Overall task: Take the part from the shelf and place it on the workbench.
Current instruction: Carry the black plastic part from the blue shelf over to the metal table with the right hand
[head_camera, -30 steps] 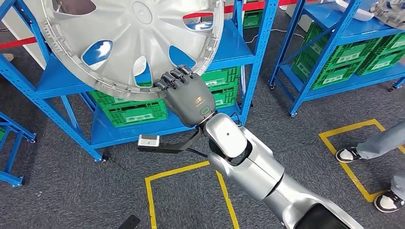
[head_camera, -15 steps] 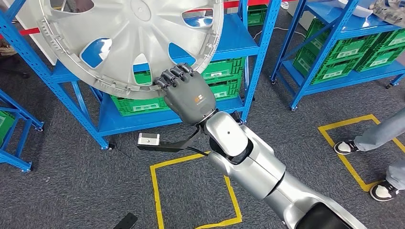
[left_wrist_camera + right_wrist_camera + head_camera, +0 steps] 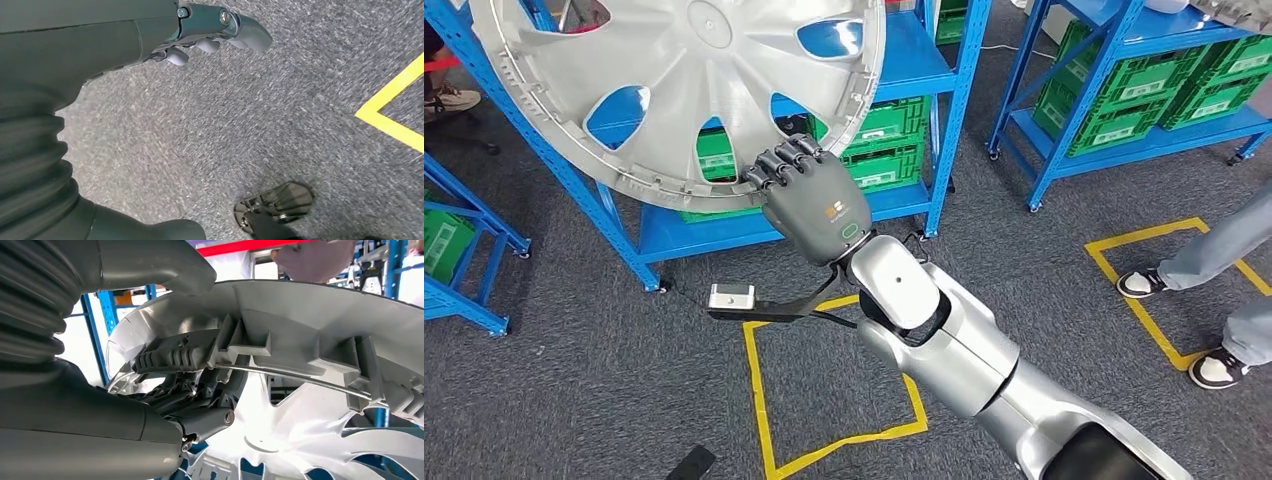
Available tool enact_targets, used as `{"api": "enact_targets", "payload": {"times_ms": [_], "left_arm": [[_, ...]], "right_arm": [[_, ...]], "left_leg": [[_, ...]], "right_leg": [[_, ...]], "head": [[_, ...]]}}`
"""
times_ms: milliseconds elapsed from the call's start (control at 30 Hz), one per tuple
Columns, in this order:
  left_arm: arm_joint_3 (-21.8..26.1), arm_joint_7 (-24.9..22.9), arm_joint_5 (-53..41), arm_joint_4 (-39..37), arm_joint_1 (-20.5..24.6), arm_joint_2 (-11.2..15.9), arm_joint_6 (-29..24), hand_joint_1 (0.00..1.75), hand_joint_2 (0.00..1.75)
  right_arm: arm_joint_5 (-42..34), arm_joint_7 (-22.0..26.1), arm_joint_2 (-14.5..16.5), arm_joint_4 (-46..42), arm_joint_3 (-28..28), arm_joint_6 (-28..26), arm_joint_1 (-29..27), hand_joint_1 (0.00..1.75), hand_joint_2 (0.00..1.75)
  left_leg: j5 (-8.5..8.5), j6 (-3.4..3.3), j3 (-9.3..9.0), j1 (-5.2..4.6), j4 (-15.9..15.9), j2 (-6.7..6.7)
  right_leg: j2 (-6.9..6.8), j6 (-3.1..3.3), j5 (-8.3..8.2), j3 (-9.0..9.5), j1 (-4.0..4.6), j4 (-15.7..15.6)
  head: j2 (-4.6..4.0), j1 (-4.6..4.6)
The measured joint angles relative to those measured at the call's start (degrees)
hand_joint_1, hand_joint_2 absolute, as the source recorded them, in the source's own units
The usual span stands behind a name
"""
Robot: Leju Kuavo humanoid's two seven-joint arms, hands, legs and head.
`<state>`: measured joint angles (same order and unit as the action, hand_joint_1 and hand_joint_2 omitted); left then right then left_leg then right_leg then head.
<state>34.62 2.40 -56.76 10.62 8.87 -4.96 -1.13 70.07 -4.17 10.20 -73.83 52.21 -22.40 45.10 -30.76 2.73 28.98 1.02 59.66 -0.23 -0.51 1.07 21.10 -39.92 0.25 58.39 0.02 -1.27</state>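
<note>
While the right hand [image 3: 814, 205] grips the lower rim of the wheel cover [image 3: 679, 85], its dark fingers [image 3: 786, 160] curl over the edge from the front and its thumb sits behind, as the right wrist view shows. That wheel cover [image 3: 310, 370] is a large round disc of silver-grey plastic with broad spokes and teardrop-shaped openings; its back carries moulded ribbed clips and a thin wire ring running along the rim. It is held up in the air in front of the blue shelf [image 3: 904, 70], clear of the shelf boards, and its top part is cut off by the picture's edge. Through the openings, blue shelf surface and green crates [image 3: 879, 145] show; much of the shelf behind the disc is hidden.

The silver forearm [image 3: 934, 330] is smooth and glossy, rising from the lower right. A second blue shelf [image 3: 1124, 110] with ribbed green crates stands to the right, with an aisle of open floor between the two racks. The carpet [image 3: 574, 380] is grey and coarse, marked with yellow tape squares [image 3: 834, 400]. A person's legs and shoes [image 3: 1214, 300] stand at the right edge beside another tape outline, well apart from the arm.

The left hand [image 3: 210, 35] hangs over bare carpet, its fingers loosely curled with nothing in them; motion blur softens its details.
</note>
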Motion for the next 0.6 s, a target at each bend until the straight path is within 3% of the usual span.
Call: {"api": "enact_targets", "payload": {"times_ms": [33, 100, 133, 200, 267, 300, 333, 367, 433, 500, 533, 600], "left_arm": [[0.01, 0.05, 0.01, 0.01, 0.01, 0.00, -0.02, 0.00, 1.75], [0.04, 0.13, 0.04, -0.02, -0.09, -0.02, -0.05, 0.00, 1.75], [0.05, 0.14, 0.04, -0.03, -0.10, -0.04, -0.07, 0.00, 1.75], [0.08, 0.15, 0.04, -0.03, -0.06, -0.07, -0.10, 0.00, 1.75], [0.09, 0.10, 0.02, -0.03, -0.05, -0.05, -0.14, 0.00, 1.75], [0.09, 0.09, -0.03, -0.03, -0.06, -0.04, -0.16, 0.00, 1.75], [0.09, 0.09, -0.08, -0.04, -0.07, -0.05, -0.17, 0.00, 1.75], [0.09, 0.09, -0.13, -0.04, -0.07, -0.05, -0.17, 0.00, 1.75], [0.09, 0.09, -0.20, -0.03, -0.04, -0.08, -0.19, 0.00, 1.75], [0.10, 0.08, -0.26, -0.01, 0.02, -0.09, -0.19, 0.00, 1.75], [0.11, 0.06, -0.28, 0.00, 0.05, -0.08, -0.19, 0.00, 1.75], [0.17, -0.02, -0.29, -0.01, 0.06, -0.05, -0.15, 0.00, 1.75]], "right_arm": [[0.00, -0.01, 0.07, 0.01, 0.05, 0.01, 0.00, 1.75, 1.75], [-0.01, 0.01, 0.13, 0.02, 0.22, 0.04, 0.04, 1.75, 1.75], [0.01, 0.01, 0.13, 0.02, 0.31, 0.06, 0.09, 1.75, 1.75], [0.05, 0.04, 0.09, 0.02, 0.43, 0.07, 0.13, 1.75, 1.75], [0.12, 0.03, 0.07, 0.03, 0.57, 0.10, 0.10, 1.75, 1.75], [0.17, -0.02, 0.03, 0.05, 0.66, 0.12, 0.05, 1.75, 1.75], [0.26, -0.09, -0.03, 0.07, 0.76, 0.14, 0.00, 1.75, 1.75], [0.38, -0.17, -0.08, 0.08, 0.84, 0.16, -0.02, 1.75, 1.75], [0.63, -0.26, -0.12, 0.08, 0.95, 0.21, 0.06, 1.75, 1.75], [0.74, -0.26, 0.08, 0.10, 0.97, 0.26, 0.30, 1.75, 1.75], [0.77, -0.25, 0.17, 0.15, 1.01, 0.28, 0.49, 1.75, 1.75], [0.82, -0.26, 0.24, 0.36, 1.16, 0.28, 0.83, 1.75, 1.75]], "left_leg": [[-0.67, -0.45, -0.64, -0.19, -1.49, -0.09], [0.05, -1.54, 0.23, -0.19, -1.69, -0.08], [0.64, -2.13, 0.70, -0.14, -1.63, 0.02], [2.02, -2.96, 1.92, 0.03, -1.66, 0.26], [3.45, -3.18, 3.69, 0.02, -1.53, 0.29], [4.17, -3.15, 4.70, 0.01, -1.43, 0.29], [4.87, -3.08, 5.73, 0.01, -1.30, 0.30], [5.53, -2.95, 6.73, 0.01, -1.17, 0.30], [6.72, -2.57, 8.42, 0.01, -0.89, 0.28], [7.87, -1.95, 9.43, -0.06, -0.85, 0.28], [8.49, -1.57, 9.66, -0.07, -1.05, 0.29], [9.55, -0.81, 9.95, 0.03, -1.63, 0.25]], "right_leg": [[-0.04, -0.33, -0.56, -0.15, 0.02, -0.06], [-0.03, -1.05, -1.25, -0.37, -0.08, -0.19], [0.08, -1.44, -0.32, -0.80, -0.16, 0.42], [0.32, -2.13, 4.56, -2.43, -0.38, 4.79], [0.39, -2.61, 9.93, -4.39, -0.50, 12.64], [0.39, -2.73, 10.97, -4.81, -0.55, 15.95], [0.39, -2.75, 10.66, -4.40, -0.57, 17.59], [0.39, -2.66, 9.44, -3.00, -0.57, 17.16], [0.45, -2.17, 7.61, 2.65, -0.53, 10.84], [0.61, -1.45, 8.70, 8.18, -0.26, 2.80], [0.69, -1.14, 9.35, 9.51, -0.07, 0.48], [0.64, -0.37, 8.72, 9.35, 0.09, -0.60]], "head": [[0.00, -0.02], [0.00, -0.02], [0.00, -0.01], [0.00, 0.10], [0.00, 0.16], [0.00, 0.16], [0.00, 0.17], [0.00, 0.18], [0.00, 0.21], [0.00, 0.17], [0.00, 0.19], [0.00, 0.23]]}}
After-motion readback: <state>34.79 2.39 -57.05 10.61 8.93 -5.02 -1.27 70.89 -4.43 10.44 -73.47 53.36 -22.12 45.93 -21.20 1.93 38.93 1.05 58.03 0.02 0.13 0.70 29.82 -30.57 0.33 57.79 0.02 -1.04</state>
